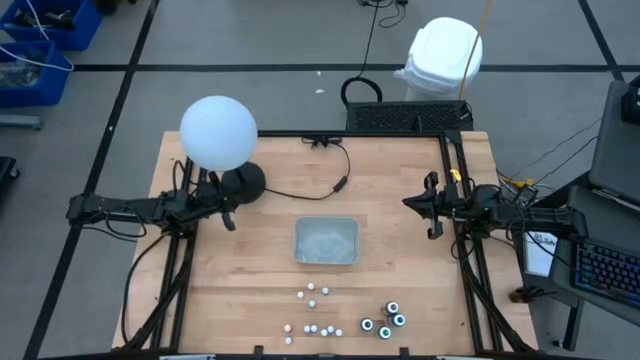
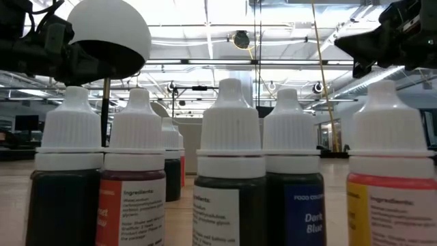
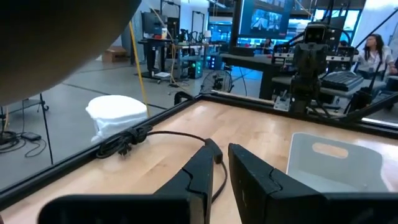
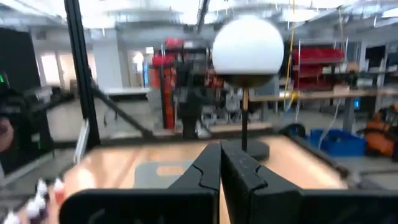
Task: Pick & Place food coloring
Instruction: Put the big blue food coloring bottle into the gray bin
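Observation:
The food coloring stands near the table's front edge: several tiny white-capped bottles (image 1: 312, 310) and four dark round pots with ringed tops (image 1: 385, 320). In the low view the bottles (image 2: 229, 171) stand upright on their bases, close to the camera. My left gripper (image 1: 230, 218) hovers at the table's left side, its fingers (image 3: 205, 171) a narrow gap apart with nothing between them. At the right side, my right gripper (image 1: 410, 203) is shut and empty; its wrist view shows the fingers (image 4: 208, 168) together. Both grippers are far from the bottles.
A clear grey rectangular tray (image 1: 326, 241) lies in the middle of the table. A white globe lamp (image 1: 218, 132) on a dark base stands at the far left, with a black cable (image 1: 330, 180) running across the far part of the table. Bare wood lies between tray and bottles.

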Tool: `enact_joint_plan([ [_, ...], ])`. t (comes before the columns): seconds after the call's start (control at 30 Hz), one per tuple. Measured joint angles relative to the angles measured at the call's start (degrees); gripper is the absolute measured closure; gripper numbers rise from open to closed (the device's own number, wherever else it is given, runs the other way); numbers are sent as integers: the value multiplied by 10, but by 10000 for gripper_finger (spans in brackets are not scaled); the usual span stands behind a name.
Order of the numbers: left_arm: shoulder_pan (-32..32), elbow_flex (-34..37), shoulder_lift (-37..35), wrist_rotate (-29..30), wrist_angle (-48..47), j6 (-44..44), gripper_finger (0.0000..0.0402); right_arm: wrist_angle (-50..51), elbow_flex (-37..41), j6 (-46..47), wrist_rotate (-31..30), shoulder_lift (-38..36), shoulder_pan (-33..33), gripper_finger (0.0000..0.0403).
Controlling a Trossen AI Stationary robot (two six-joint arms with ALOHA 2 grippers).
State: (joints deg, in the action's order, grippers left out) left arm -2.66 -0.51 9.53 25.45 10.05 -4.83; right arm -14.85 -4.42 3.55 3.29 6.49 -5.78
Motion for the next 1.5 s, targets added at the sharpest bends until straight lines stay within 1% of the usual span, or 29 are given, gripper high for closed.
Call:
enact_joint_plan([
  [0.07,0,0,0,0,3,-3,346,45,-37,-19,12,17,17,403],
  [0.13,0,0,0,0,5,-4,346,57,-87,-40,10,36,44,403],
  [0.2,0,0,0,0,4,-4,346,86,-139,-57,-23,68,75,403],
  [0.23,0,0,0,0,3,-4,346,117,-164,-65,-44,88,94,403],
  [0.33,0,0,0,0,0,-5,346,219,-263,-84,-136,166,156,403],
  [0.43,0,0,7,-1,-1,-5,346,326,-352,-65,-234,252,232,403],
  [0.57,0,-1,14,-2,-2,-18,346,432,-430,-21,-362,364,354,403],
  [0.67,0,-1,17,-12,-9,-27,346,454,-474,34,-472,416,446,403],
  [0.73,0,-1,20,-20,-27,-28,346,466,-489,67,-524,441,511,403],
  [0.87,0,-1,27,-20,-27,-28,346,468,-496,134,-635,471,638,403],
  [0.9,0,-1,27,-20,-26,-28,346,468,-495,153,-655,478,664,403],
  [1.0,0,-1,28,-20,-26,-28,346,464,-492,185,-685,507,721,403],
  [1.1,0,-1,28,-20,-23,-28,346,446,-492,202,-695,539,749,403],
  [1.33,0,-1,28,-21,-25,-28,346,389,-492,268,-690,629,754,400],
  [1.4,0,-1,28,-27,-25,-25,346,382,-492,281,-675,652,754,390],
  [1.5,0,-1,28,-30,-25,-13,346,382,-492,317,-650,686,754,361],
])
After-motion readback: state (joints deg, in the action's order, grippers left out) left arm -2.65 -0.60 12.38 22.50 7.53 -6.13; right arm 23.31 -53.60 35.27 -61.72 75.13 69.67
